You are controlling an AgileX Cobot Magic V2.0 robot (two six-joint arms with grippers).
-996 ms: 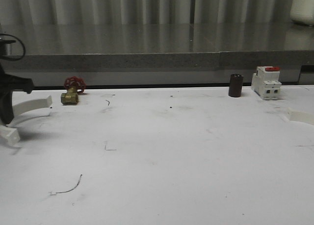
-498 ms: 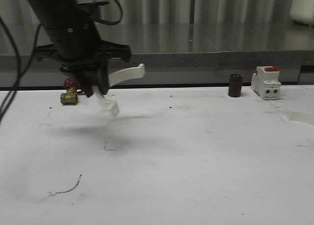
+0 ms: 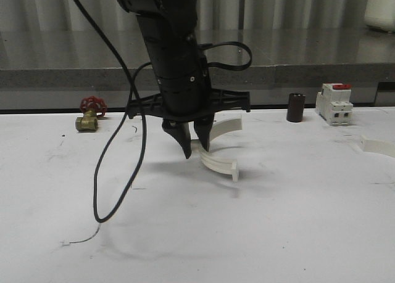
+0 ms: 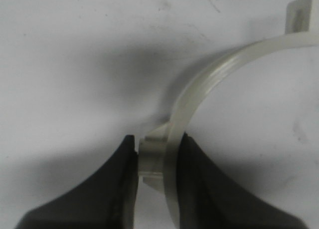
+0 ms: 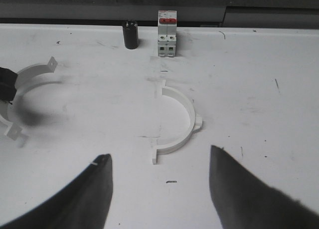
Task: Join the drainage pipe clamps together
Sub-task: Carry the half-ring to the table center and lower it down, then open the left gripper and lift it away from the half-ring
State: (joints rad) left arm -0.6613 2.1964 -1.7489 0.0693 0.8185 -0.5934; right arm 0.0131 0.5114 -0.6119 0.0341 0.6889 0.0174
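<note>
1. Front view: the left gripper [image 3: 196,141] now hangs over the middle of the white table [image 3: 296,221], fingers pointing down and pinched on one clamp half [image 3: 219,148]. A second ago that half lay at the far left edge beside the arm; half a second ago it was airborne near the brass valve [image 3: 90,114]. We read this as a carry toward the right, well under way. The half's lower tab sits close to the tabletop; we cannot tell whether it touches.

2. Front view, right side: the second clamp half [image 3: 378,146] rests at the table's right edge, unmoved across all three moments, well apart from the carried one. The black cylinder [image 3: 296,107] and the red-topped breaker [image 3: 335,103] have also stayed put.

3. Left wrist view: the fingers [image 4: 112,189] close narrowly on the carried half's outer lug, the arc sweeping away with its end tab free. The grip looks firm, but the arc is gripped only at that lug, so it may pivot.

4. Right wrist view: the right gripper [image 5: 159,191] hovers with fingers spread wide, holding nothing, above the second clamp half [image 5: 179,120], which lies flat near the breaker [image 5: 167,33]. The carried half [image 5: 31,74] shows at the left.

5. Our judgement: the gap between the halves has shrunk but remains; mating the tabs is not yet begun, and the right arm looks placed to take its half.
</note>
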